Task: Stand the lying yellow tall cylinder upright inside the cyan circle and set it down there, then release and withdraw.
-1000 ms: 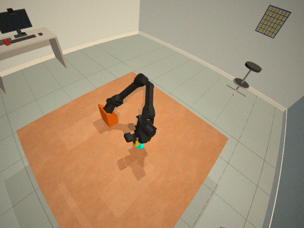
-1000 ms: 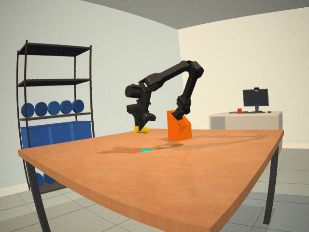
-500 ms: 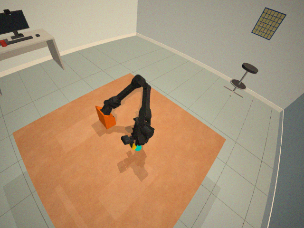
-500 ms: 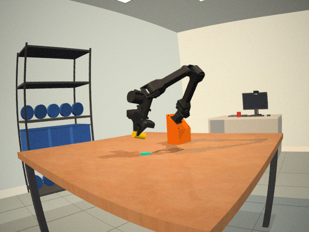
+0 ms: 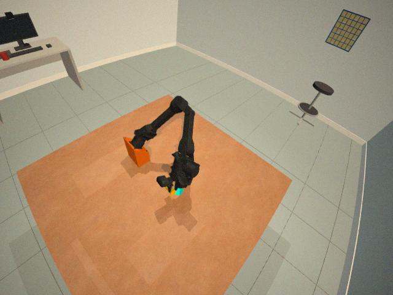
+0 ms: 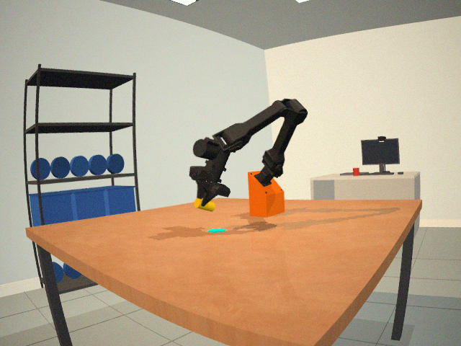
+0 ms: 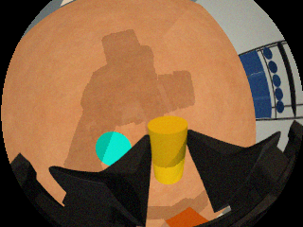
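Observation:
The yellow tall cylinder (image 5: 172,192) (image 6: 209,205) (image 7: 168,148) is held in the air above the table. In the exterior view it is still near horizontal, with its right end tilted a little down. My gripper (image 5: 172,189) (image 6: 203,203) (image 7: 168,136) is shut on it, one finger on each side. The flat cyan circle (image 5: 180,192) (image 6: 216,230) (image 7: 114,148) lies on the table with nothing standing on it. It is left of the cylinder in the wrist view, partly shaded. The arm and fingers hide part of the cylinder in the top view.
The orange base block (image 5: 142,157) (image 6: 265,201) (image 7: 188,217) carries the arm on the wooden table (image 5: 95,222) (image 6: 260,268) (image 7: 57,85). The arm's shadow falls on the table near the circle. The shelf rack (image 6: 85,127) and desk (image 5: 34,52) (image 6: 372,179) stand away from the table.

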{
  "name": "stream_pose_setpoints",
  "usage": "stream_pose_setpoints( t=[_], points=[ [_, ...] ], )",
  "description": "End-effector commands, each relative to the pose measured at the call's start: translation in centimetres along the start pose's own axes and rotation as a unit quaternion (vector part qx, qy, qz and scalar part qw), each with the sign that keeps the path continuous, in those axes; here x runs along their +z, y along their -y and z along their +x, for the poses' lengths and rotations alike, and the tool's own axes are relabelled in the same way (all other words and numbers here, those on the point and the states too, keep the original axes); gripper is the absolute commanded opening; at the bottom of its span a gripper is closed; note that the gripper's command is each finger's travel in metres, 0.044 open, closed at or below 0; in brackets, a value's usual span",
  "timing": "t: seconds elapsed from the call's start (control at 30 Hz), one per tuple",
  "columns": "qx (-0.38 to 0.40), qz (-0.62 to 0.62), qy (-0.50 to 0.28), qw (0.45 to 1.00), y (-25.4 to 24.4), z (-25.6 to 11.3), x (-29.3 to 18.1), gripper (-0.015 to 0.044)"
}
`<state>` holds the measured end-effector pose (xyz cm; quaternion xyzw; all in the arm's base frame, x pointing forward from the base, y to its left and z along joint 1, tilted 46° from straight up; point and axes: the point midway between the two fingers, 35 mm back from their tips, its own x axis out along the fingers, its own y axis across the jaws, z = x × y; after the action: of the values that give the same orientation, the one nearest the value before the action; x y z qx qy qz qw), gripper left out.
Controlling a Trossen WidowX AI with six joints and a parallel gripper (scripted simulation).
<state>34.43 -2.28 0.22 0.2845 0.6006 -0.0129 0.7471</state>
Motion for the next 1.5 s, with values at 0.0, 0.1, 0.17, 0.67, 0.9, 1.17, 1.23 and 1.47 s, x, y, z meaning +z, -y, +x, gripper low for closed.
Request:
stream_pose_setpoints(
  t=[0.0,0.1,0.17,0.67,0.9,1.17,1.23,1.47],
  points=[
    [-0.006,0.001,0.011,1.000,0.1,0.0,-0.1,0.0105],
    [-0.011,0.001,0.019,1.000,0.1,0.2,0.0,0.0105],
    [-0.013,0.001,0.025,1.000,0.1,0.3,0.0,0.0105],
    [-0.031,0.001,0.068,0.997,0.1,0.8,0.1,0.0105],
    [-0.037,0.002,0.089,0.995,0.0,0.9,0.2,0.0105],
    [-0.044,0.004,0.113,0.993,0.0,1.1,0.3,0.0105],
    [-0.045,0.004,0.120,0.992,-0.1,1.1,0.3,0.0105],
    [-0.049,0.007,0.141,0.989,-0.1,1.1,0.3,0.0105]
  ],
)
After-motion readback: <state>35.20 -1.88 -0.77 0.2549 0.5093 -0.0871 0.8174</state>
